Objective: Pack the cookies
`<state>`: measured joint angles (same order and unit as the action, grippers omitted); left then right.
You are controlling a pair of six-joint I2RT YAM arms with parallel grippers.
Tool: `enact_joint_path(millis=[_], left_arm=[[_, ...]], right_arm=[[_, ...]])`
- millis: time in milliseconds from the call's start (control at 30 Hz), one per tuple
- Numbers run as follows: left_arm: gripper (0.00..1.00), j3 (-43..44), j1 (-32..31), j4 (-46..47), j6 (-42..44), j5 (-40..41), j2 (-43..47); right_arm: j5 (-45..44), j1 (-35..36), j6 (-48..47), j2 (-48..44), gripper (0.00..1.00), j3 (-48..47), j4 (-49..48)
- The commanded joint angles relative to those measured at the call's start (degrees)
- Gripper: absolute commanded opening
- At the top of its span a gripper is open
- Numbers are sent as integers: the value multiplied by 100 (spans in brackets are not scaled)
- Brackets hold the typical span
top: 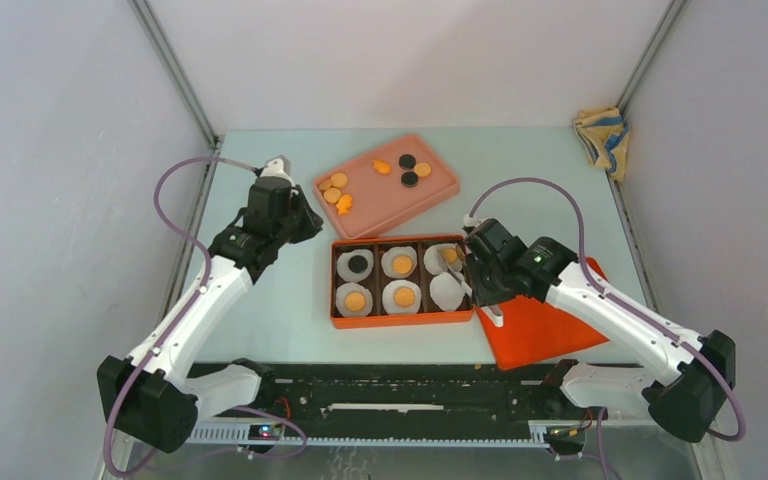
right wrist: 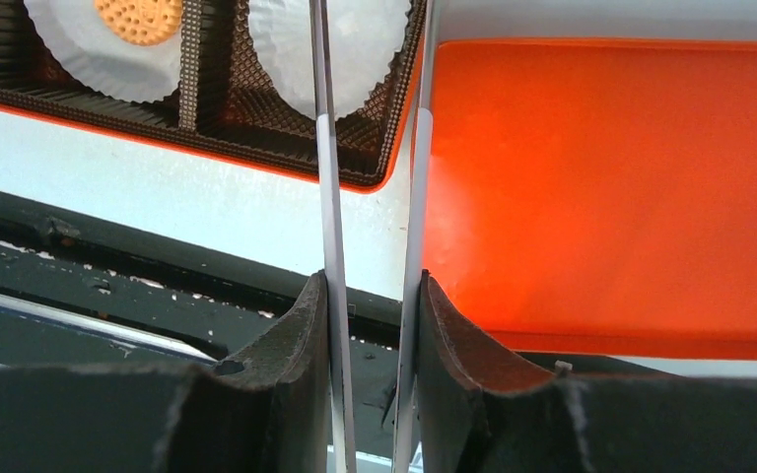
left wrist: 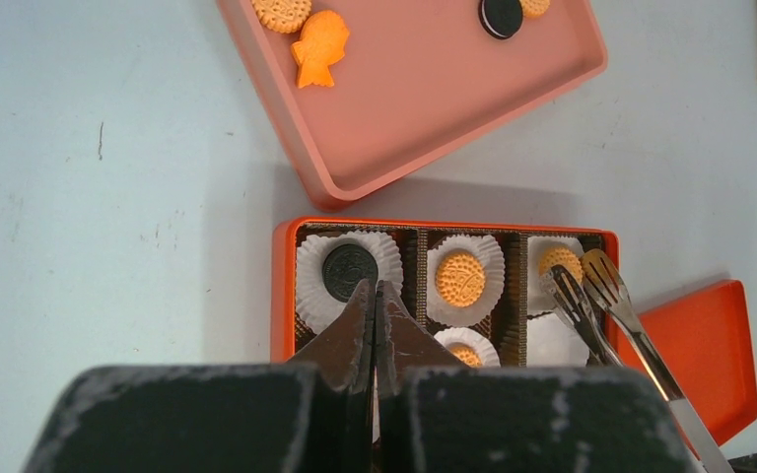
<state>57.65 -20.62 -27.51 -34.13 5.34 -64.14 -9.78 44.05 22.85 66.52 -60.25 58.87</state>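
Observation:
Orange and black cookies (top: 335, 188) lie on a pink tray (top: 430, 200) at the back. An orange box (top: 401, 321) holds paper cups: a black cookie (top: 358, 264) and several orange cookies (top: 402, 264) sit in five cups, and the near right cup (top: 447, 291) is empty. My right gripper (top: 478, 288) is partly open around metal tongs (top: 452, 262), whose tips hover over the far right cup with its orange cookie (left wrist: 559, 258). The tongs' arms (right wrist: 327, 197) pass between my right gripper's jaws (right wrist: 370, 291). My left gripper (left wrist: 375, 293) (top: 302, 222) is shut and empty, left of the box.
The box's orange lid (top: 545, 325) lies flat to the right of the box, under my right arm. A folded cloth (top: 602, 135) sits at the far right corner. Metal frame posts rise at the back corners. A black rail runs along the near edge.

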Motion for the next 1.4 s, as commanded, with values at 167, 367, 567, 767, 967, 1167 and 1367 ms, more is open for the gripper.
enact_joint_path(millis=[167,367,567,767,967,1167,1367], left_arm=[[0,272,-30,135,-22,21,-5],[1,291,-30,158,-6,-40,-3],[1,330,-30,167,-11,-57,-9],[0,303,-30,171,-18,-41,-17],[0,271,-30,182,-22,-102,-23],[0,213,-30,184,-7,-66,59],[0,203,-30,200,-17,-99,33]], right_arm=[[-49,-45,5,-342,57,-59,-431],[160,-57,18,-630,48,-340,-444],[211,-137,-38,-456,53,-499,-335],[364,198,133,194,52,-324,-578],[720,509,412,1173,33,-279,-984],[456,648,696,1646,23,-113,-963],[102,867,986,1093,31,-85,-833]])
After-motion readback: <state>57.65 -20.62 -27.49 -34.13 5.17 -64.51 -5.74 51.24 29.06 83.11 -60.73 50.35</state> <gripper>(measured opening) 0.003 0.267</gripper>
